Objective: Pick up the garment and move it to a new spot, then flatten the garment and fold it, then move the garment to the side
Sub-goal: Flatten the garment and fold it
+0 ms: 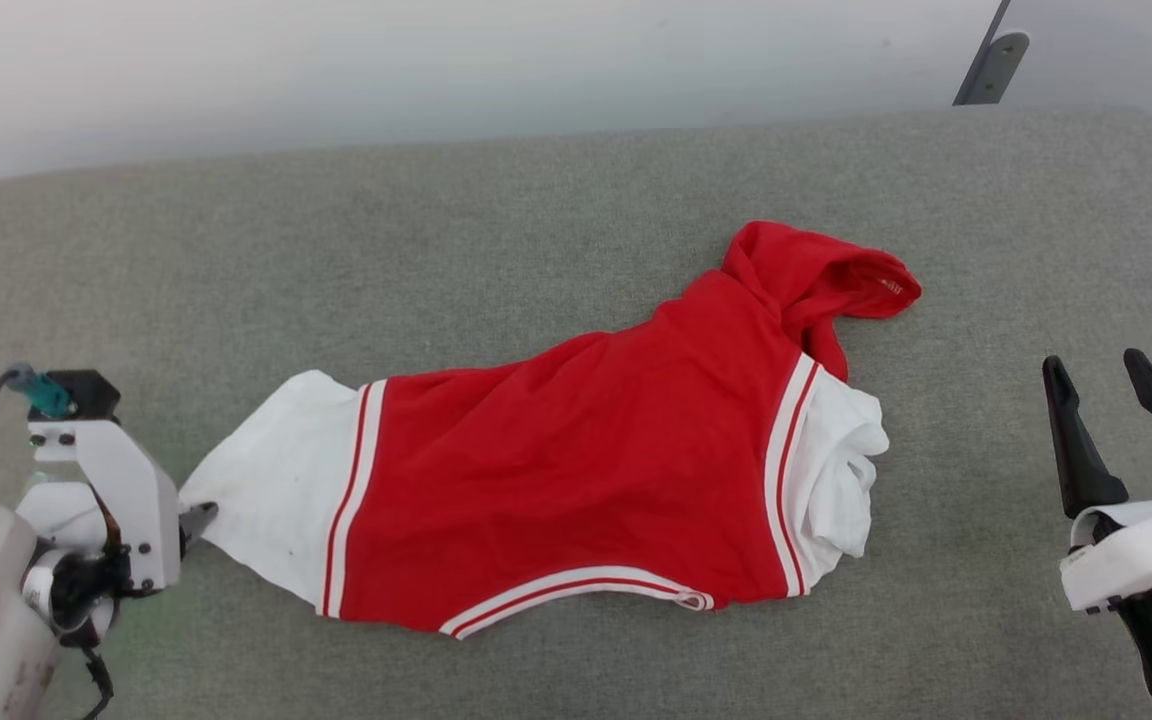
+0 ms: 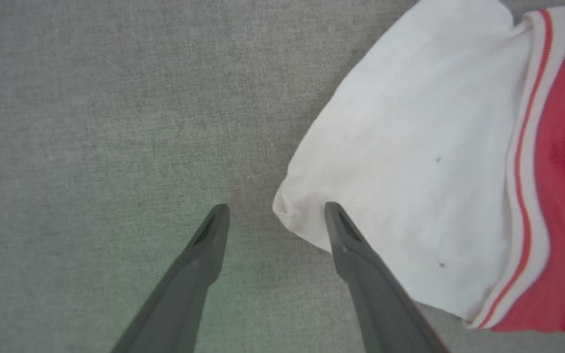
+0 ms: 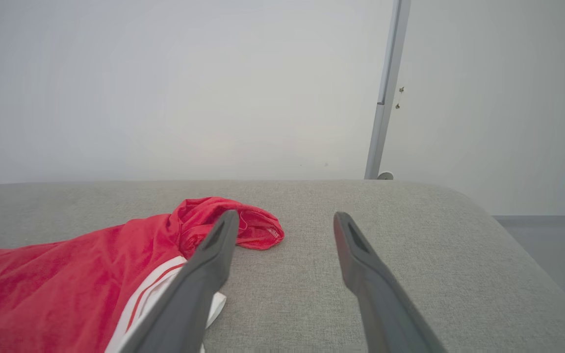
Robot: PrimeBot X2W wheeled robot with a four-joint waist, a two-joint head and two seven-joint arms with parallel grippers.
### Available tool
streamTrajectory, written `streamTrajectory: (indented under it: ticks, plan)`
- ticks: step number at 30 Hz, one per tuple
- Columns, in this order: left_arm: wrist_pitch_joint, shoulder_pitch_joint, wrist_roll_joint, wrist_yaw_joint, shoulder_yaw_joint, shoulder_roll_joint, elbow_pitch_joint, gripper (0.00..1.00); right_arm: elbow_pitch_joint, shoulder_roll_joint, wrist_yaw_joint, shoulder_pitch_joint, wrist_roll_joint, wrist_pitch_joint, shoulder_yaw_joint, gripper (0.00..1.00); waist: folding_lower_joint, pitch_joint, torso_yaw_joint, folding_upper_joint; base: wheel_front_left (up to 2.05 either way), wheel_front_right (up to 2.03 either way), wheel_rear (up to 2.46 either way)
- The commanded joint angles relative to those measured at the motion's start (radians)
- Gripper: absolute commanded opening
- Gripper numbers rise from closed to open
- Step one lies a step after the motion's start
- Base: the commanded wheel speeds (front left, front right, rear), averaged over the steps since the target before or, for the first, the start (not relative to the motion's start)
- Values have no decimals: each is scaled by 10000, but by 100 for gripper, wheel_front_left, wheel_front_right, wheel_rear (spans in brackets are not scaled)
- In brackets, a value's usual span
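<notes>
- The left tool (image 2: 276, 208) stands with its two dark fingers spread wide and grips nothing. In its wrist view, the corner of a white sleeve lies in the gap between the fingertips. One finger crosses the sleeve's edge; I cannot tell whether it touches the cloth.
- The right tool (image 1: 1096, 362) is also spread wide and holds nothing. It hovers over bare grey fabric, apart from the cloth to its left.
- The garment (image 1: 576, 470) lies across the middle of the bench (image 1: 436, 250), stretched from left to right. Its body is bright red and lightly rumpled.
- Each end of the body has a white sleeve, joined to it by a band of red and white stripes. A similar striped band runs along the near edge.
- The left sleeve lies spread and fairly flat, while the right sleeve is bunched into folds. At the far right corner a red part is turned over into a loose hump.
- The left wrist view brings out small dark specks on the white sleeve.
- The head view gives the shirt's whole outline.
- The right wrist view looks low across the hump, with tiny white print on its edge, to a pale wall (image 3: 165, 98) and a slim grey post (image 3: 385, 98).
</notes>
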Motion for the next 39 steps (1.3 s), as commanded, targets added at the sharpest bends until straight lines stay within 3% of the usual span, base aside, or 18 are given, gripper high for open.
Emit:
streamTrajectory:
  ticks: [1, 10, 11, 12, 20, 25, 39]
  plan:
    - [-35, -160, 12, -79, -3, -72, 100, 100, -171, 64, -15, 170, -38, 59, -97, 100, 0, 78, -19, 0, 0, 0, 0]
    - [110, -565, 85, -275, -287, -578, 1134, 100, -1053, 350, -15, 679, -58, 797, -364, 100, 0, 387, -91, 0, 0, 0, 0]
    - [160, -596, 91, -296, -335, -659, 1252, 94, -1099, 373, -15, 723, -3, 979, -342, 100, 0, 411, -83, 0, 0, 0, 0]
    - [223, -628, 104, -345, -402, -749, 1312, 0, -1165, 385, -15, 778, 74, 1183, -250, 100, 0, 427, -75, 0, 0, 0, 0]
    - [27, -1075, 155, -490, -611, -1093, 1630, 0, -1766, 355, -15, 1162, 1024, 2889, 523, 100, 0, 595, 37, 0, 0, 0, 0]
    - [-132, -1331, 199, -535, -726, -1237, 1722, 0, -1496, 452, -15, 969, 1274, 3827, 585, 100, 0, 741, 170, 0, 0, 0, 0]
    - [-404, -1885, 146, -586, -1061, -1646, 1809, 0, 1069, 783, -15, -742, 804, 5507, 1182, 100, 0, 1247, 655, 0, 0, 0, 0]
